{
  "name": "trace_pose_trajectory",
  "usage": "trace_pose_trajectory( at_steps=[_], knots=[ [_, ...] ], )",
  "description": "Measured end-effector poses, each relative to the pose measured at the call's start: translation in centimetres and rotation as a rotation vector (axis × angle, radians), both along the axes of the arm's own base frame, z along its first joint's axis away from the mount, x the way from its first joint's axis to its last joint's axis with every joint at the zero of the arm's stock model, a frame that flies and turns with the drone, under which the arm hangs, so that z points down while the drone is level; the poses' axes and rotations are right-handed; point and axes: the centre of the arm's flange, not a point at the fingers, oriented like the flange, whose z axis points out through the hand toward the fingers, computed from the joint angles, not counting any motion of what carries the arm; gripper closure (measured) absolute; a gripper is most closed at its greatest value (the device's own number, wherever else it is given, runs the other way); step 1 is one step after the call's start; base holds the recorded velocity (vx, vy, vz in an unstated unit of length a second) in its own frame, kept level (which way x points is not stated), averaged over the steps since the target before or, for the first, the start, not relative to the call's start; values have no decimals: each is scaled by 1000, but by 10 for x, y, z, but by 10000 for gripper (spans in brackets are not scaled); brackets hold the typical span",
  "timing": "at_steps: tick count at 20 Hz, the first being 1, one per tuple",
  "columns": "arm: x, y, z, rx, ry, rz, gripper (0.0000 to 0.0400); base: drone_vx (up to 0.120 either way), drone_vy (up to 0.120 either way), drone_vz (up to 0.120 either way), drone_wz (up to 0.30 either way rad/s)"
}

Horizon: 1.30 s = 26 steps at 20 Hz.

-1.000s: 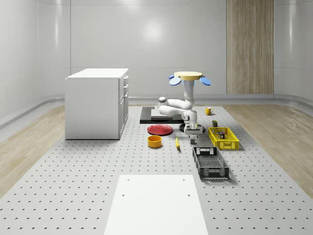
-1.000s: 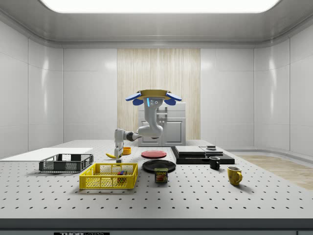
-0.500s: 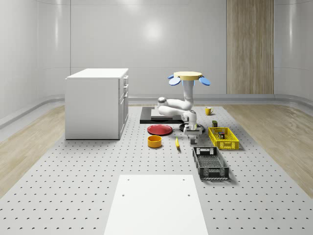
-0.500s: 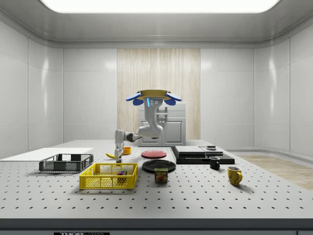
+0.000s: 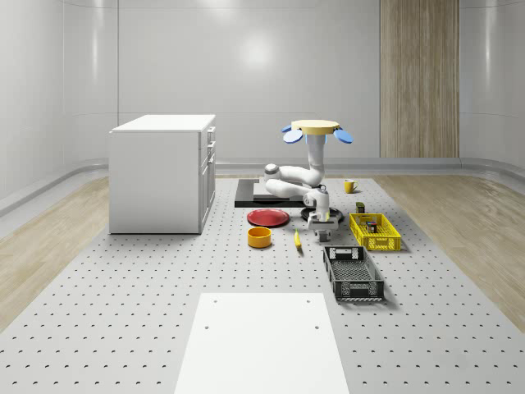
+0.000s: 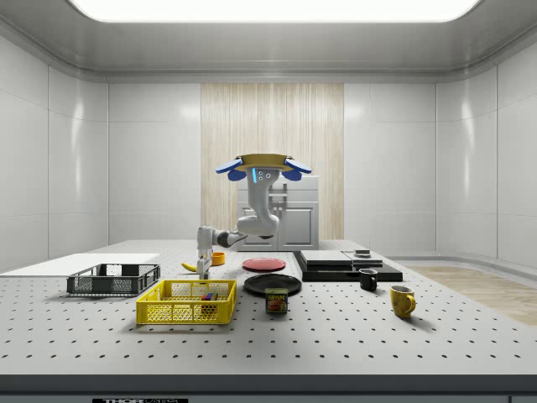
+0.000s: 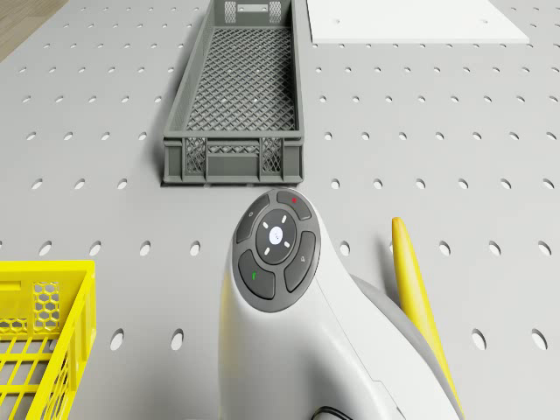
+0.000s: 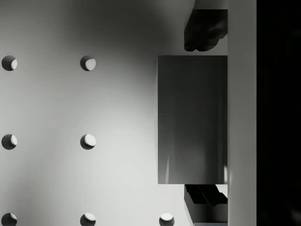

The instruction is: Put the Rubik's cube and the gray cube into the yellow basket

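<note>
wrist view: gray cube (image 8: 192, 120) between claw (image 8: 203, 120) fingers

Room evenly and brightly lit by a broad ceiling panel (image 6: 273, 8), which glares white in the side view. A soft sheen falls on the back wall (image 5: 258, 53). Shadows beneath objects on the perforated table (image 5: 123, 312) are faint and short. Wrist view is dim, its table surface heavily shaded. Renders sharp throughout, with no edge distortion.

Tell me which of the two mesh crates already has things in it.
The yellow mesh basket: dark and coloured objects sit inside it. The dark gray mesh crate, nearer the white mat, has nothing visible in it.
</note>
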Motion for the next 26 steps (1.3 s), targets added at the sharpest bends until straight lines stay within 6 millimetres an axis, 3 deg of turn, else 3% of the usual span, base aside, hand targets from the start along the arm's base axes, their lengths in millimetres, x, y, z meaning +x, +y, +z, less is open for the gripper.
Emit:
trace_pose_trajectory(
  at_steps=[17, 21, 26],
  knots=[
    [6, 1, 3, 0, 0, 0, 0, 0, 0, 0, 0],
    [5, 1, 3, 0, 0, 0, 85, 0, 0, 0, 0],
    [4, 2, 3, 0, 0, 0, 131, 0, 0, 0, 0]
  ],
)
